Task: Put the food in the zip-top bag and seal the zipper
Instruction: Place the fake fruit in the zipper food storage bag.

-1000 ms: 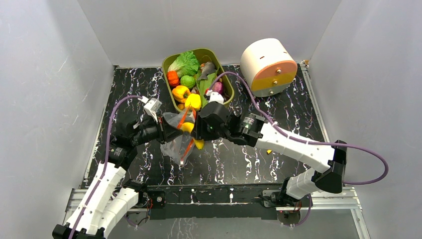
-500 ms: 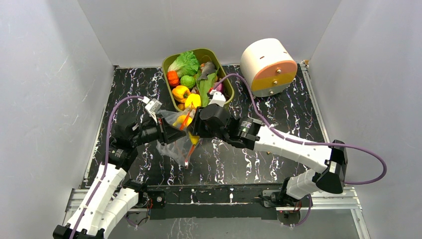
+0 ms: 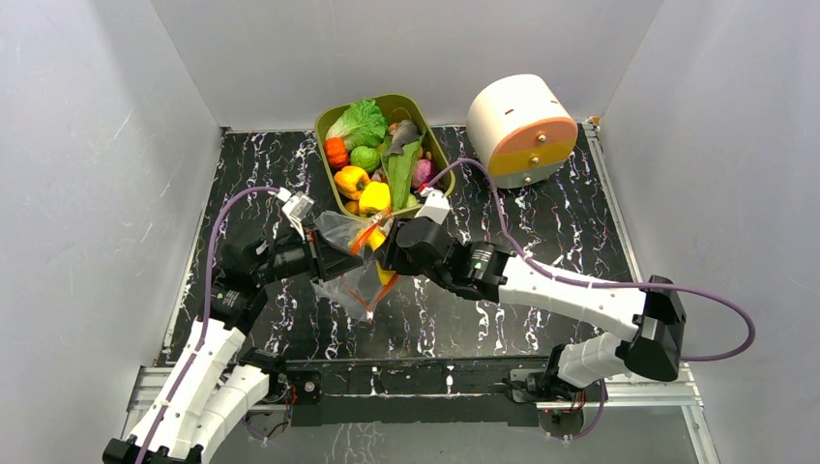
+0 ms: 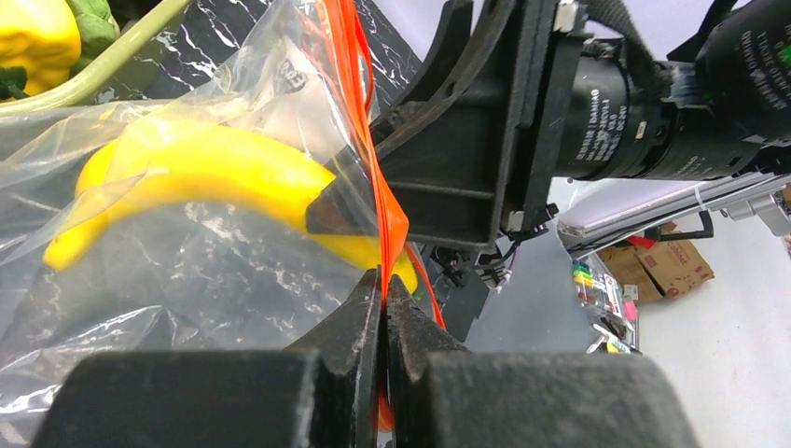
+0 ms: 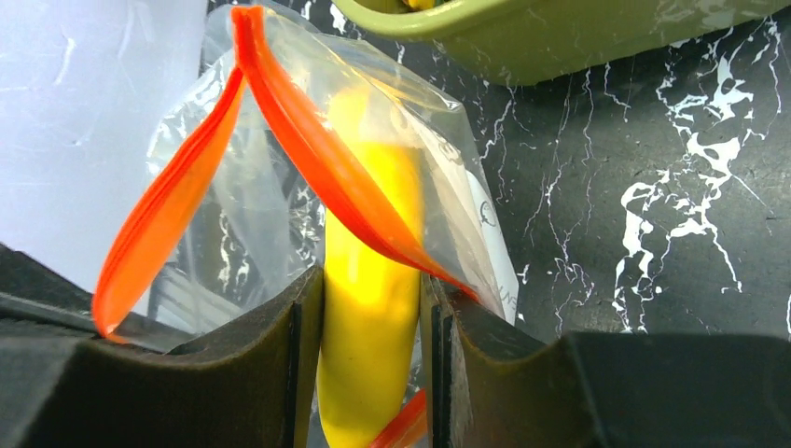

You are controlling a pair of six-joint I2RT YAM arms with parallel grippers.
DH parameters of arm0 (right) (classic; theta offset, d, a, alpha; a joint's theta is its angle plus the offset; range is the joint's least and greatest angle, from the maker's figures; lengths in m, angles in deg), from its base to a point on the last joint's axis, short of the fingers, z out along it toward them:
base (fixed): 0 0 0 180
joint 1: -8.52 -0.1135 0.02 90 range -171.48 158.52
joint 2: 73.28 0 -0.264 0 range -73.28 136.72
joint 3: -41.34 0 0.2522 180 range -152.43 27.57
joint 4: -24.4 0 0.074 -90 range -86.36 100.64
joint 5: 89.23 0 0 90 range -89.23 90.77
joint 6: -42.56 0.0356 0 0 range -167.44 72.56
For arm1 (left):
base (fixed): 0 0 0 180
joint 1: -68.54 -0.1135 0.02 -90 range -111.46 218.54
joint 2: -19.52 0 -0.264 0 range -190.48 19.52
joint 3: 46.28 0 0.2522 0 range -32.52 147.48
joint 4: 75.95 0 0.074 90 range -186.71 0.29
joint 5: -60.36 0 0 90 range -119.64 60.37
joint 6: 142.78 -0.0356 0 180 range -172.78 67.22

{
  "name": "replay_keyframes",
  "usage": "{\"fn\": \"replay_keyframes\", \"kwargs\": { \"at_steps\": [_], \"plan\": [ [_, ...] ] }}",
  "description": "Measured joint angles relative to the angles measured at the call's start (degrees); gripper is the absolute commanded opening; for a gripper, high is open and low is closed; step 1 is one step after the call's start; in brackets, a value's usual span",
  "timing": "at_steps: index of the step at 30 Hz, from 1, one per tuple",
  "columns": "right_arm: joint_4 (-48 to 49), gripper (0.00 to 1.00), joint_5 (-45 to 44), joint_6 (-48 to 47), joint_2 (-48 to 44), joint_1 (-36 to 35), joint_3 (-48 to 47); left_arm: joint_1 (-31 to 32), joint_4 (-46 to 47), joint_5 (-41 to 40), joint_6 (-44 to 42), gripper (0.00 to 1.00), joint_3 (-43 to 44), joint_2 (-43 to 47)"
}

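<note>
Mid-frame, the left tool (image 4: 384, 285) pinches shut on the zipper (image 4: 371, 177) of the zip-top bag (image 4: 177, 280) while the right tool (image 5: 371, 322), half-closed, grips the banana (image 4: 215, 168) inside its mouth; release should follow.

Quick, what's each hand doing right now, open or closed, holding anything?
Left hand: closed, pinching the zipper of the zip-top bag.
Right hand: closed on the banana at the bag's mouth.
</note>
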Motion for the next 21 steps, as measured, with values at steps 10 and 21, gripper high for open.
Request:
{"fn": "replay_keyframes", "kwargs": {
  "at_steps": [10,21],
  "plan": [
    [1.18,0.50,1.03,-1.95,-5.81,-0.02,0.31,0.00,-0.57,-1.03,0.07,0.00,0.00,0.22],
    [-7.48,0.43,1.92,-3.04,-8.57,-0.02,-5.14,0.00,-1.33,-2.12,-1.40,0.01,0.00,-1.18]
  ]
}}
